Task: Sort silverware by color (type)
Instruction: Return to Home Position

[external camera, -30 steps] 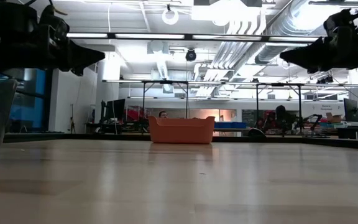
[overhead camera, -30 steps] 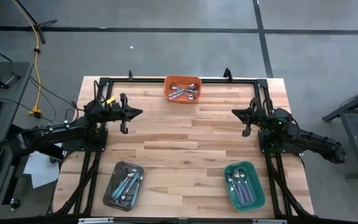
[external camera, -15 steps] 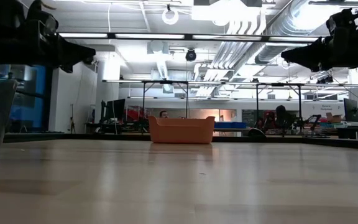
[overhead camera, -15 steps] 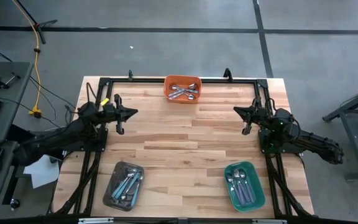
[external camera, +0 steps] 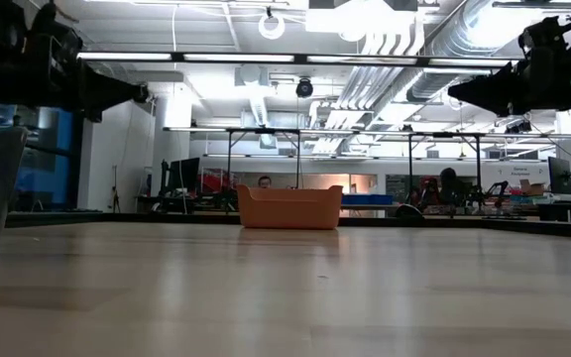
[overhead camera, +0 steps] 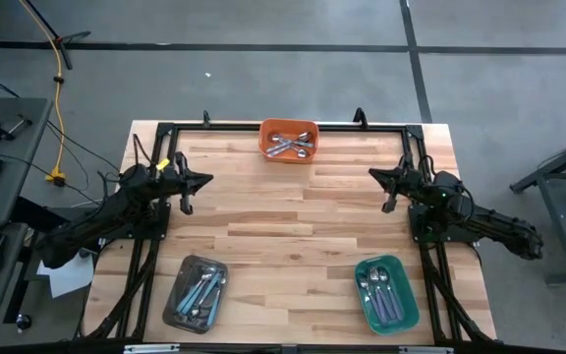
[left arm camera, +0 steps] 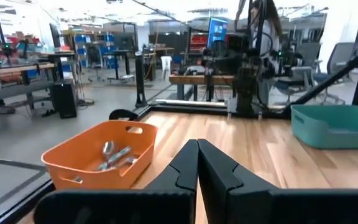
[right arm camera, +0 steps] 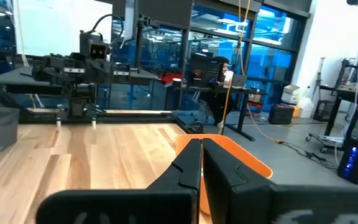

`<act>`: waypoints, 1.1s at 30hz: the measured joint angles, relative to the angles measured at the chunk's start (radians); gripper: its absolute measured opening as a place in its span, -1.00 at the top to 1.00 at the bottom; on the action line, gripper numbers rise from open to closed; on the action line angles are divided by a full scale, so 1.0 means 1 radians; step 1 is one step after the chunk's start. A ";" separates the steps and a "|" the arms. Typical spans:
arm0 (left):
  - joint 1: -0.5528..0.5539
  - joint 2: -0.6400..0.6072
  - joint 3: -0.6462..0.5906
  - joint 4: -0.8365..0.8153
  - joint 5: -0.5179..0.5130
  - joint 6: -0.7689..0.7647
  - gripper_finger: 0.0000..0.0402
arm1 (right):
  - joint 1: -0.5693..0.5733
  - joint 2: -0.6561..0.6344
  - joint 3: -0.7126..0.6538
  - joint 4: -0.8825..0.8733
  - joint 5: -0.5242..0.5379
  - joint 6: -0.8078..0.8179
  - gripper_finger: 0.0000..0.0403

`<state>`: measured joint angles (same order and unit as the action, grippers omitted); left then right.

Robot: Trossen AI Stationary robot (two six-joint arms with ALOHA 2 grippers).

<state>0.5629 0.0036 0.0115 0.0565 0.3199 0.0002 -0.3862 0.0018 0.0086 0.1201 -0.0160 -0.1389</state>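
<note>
Silver spoons (overhead camera: 290,146) lie in an orange tray (overhead camera: 289,129) at the table's far middle. Light blue-handled spoons (overhead camera: 200,290) lie in a grey tray (overhead camera: 179,305) at the near left. Purple-handled spoons (overhead camera: 385,298) lie in a green tray (overhead camera: 401,265) at the near right. My left gripper (overhead camera: 207,179) is shut and empty, held above the table's left side; it also shows in its wrist view (left arm camera: 197,143). My right gripper (overhead camera: 369,176) is shut and empty above the right side; it also shows in its wrist view (right arm camera: 201,142).
A black frame (overhead camera: 234,127) runs along the table's far edge and sides. The bare wooden tabletop (overhead camera: 293,226) lies between the two arms and the three trays. In the low view both grippers hang well above the tabletop (external camera: 285,288).
My left gripper has drawn back toward the table's left edge, staying shut and at about the same height.
</note>
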 joint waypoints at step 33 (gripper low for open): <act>0.000 0.055 0.001 -0.006 -0.081 -0.049 1.00 | 0.000 0.008 0.001 -0.094 0.097 0.029 1.00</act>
<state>0.5625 0.0582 0.0120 0.0505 0.2390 -0.0490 -0.3862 0.0093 0.0093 0.0261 0.0807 -0.1097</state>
